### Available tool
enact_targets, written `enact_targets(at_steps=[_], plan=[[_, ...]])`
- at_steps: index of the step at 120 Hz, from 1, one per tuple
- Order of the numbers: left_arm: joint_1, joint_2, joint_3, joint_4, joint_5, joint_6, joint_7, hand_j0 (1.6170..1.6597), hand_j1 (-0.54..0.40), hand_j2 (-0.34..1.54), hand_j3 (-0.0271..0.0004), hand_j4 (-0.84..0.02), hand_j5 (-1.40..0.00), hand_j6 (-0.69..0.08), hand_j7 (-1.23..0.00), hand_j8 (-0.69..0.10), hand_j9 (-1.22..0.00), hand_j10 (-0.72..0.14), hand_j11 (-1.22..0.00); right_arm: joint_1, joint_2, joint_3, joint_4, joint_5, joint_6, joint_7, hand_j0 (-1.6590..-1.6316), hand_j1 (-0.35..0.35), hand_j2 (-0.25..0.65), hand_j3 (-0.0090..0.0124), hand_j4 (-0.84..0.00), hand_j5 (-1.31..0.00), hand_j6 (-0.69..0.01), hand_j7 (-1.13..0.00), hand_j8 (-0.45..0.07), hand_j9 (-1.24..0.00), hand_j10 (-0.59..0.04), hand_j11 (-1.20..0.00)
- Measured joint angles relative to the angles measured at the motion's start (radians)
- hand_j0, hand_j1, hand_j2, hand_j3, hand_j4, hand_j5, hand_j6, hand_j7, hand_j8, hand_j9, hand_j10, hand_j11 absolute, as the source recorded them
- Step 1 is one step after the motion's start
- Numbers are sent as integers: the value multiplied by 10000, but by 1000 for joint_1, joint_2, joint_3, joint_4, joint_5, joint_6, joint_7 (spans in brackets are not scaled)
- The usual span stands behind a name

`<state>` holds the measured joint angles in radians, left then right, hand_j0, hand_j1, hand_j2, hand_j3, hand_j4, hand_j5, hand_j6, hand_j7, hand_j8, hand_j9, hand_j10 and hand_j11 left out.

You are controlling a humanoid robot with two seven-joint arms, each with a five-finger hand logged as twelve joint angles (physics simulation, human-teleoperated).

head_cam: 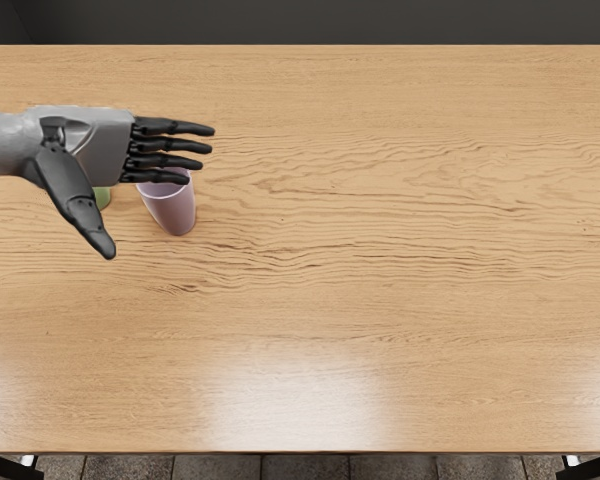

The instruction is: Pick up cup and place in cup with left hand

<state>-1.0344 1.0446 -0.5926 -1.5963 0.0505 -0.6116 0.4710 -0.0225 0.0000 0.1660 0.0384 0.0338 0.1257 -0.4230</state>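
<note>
Left robot hand (105, 150) open, fingers extended, thumb spread, nothing gripped. Pink cup (177, 212) on worktop (380, 250), looks upright, partly hidden under the fingers; contact unclear. Green item (102, 198), probably the other cup, mostly hidden between thumb and palm in view.

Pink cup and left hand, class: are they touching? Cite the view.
Cannot tell. In the head view, the left hand has its fingers across part of the pink cup's rim; any contact or gap there is hidden.
</note>
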Motion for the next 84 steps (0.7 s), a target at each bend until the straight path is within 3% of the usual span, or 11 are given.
enact_targets(at_steps=[9, 22, 34, 42, 56, 84], plan=[[-53, -60, 5, 10, 128, 0, 11, 16581, 3302, 34, 0, -162, -210, -163, -210, -164, -210, -164, -209, 1, 0, 0, 0, 0, 0, 0, -16581, -3491, 2, 0, -6, -1, -9, 0, -7, -1, -5, -1], [-97, -125, 11, 26, 245, 0, 85, 16581, 3282, 37, 0, -185, -232, -187, -231, -187, -231, -185, -230, 3, 0, 0, 0, -1, 0, 0, -16581, -3491, 2, 0, -6, -1, -10, 0, -7, -1, -5, -1], [-99, -208, 13, 61, 370, 7, 119, 16581, 3256, 41, 0, -215, -261, -219, -260, -217, -259, -212, -259, 4, 0, 0, 0, -1, 0, 0, -16581, -3491, 1, 0, -7, -1, -10, 0, -8, -1, -5, -1], [-125, -238, 14, 76, 445, 21, 129, 16581, 3245, 45, 0, -225, -274, -230, -273, -228, -272, -222, -271, 4, 0, 0, 0, -1, 0, 0, -16581, -3491, 2, 0, -6, -1, -10, 0, -7, -1, -5, -1], [-124, -312, 15, 89, 582, 60, 136, 16581, 3232, 48, 0, -239, -289, -244, -288, -242, -287, -235, -286, 4, 0, 0, 0, -2, 0, 0, -16581, -3491, 2, 0, -7, -1, -10, 0, -8, -1, -5, -1], [-132, -386, 16, 127, 817, 165, 140, 16581, 3164, 63, 0, -299, -364, -306, -363, -303, -362, -294, -361, 5, 0, 0, 0, -3, 0, 0, -16581, -3491, 2, 0, -7, -1, -10, 0, -8, -1, -5, -1]])
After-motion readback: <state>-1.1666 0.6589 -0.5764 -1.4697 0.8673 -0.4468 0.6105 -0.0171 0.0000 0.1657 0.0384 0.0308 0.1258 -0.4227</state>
